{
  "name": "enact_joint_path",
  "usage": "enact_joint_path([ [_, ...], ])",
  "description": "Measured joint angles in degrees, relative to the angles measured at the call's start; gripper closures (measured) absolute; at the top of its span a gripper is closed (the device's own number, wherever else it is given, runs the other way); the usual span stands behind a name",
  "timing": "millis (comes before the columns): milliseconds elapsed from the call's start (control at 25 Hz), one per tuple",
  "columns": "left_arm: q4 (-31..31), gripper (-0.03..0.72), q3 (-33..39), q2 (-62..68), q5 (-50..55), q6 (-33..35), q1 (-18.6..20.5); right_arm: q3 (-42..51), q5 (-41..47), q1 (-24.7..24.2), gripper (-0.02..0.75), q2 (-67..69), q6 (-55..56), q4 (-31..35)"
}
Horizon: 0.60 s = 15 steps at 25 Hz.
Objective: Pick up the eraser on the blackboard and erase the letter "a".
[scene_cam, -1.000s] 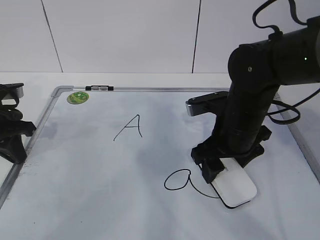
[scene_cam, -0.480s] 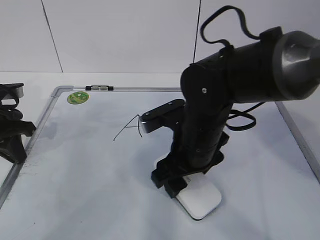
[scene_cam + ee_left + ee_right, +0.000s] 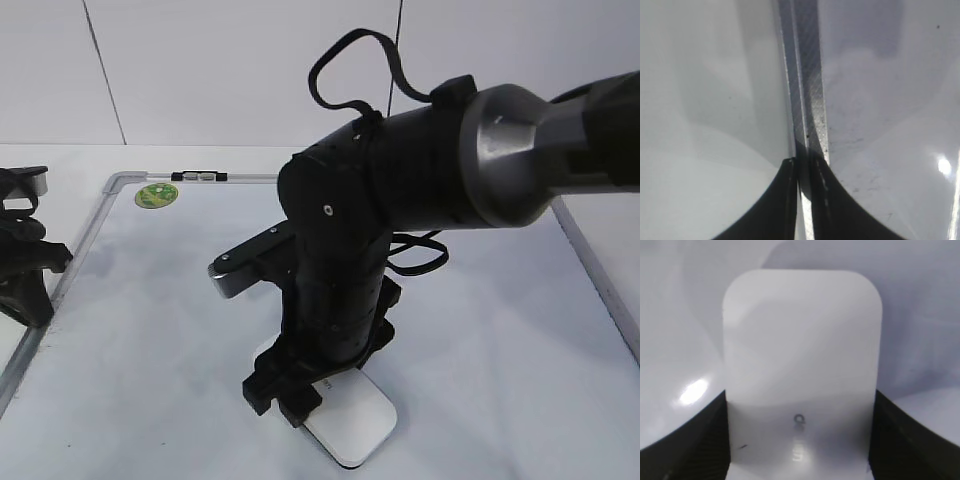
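A white panelled wall [image 3: 240,70] — 2 thin dark seams — rises behind a pale tabletop [image 3: 60,160].

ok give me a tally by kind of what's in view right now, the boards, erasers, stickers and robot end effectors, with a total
Whiteboards: 1, the blackboard
Erasers: 1, the eraser, gripped by the right end effector
Green stickers: 1, the round green sticker
End effectors: 2, the right one and the left end effector at the board's left edge
Total: 5
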Motion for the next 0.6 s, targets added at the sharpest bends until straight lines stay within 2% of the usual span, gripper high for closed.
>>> enact_joint_path([
  [200,-0.11,0.659,0.00,0.00,-0.22,0.00,0.00,-0.12,0.62,-0.25,0.171,0.00,7.25,-6.40],
  [600,-0.11,0.659,0.00,0.00,-0.22,0.00,0.00,-0.13,1.08,-12.36,0.171,-0.32,7.85,-9.11],
])
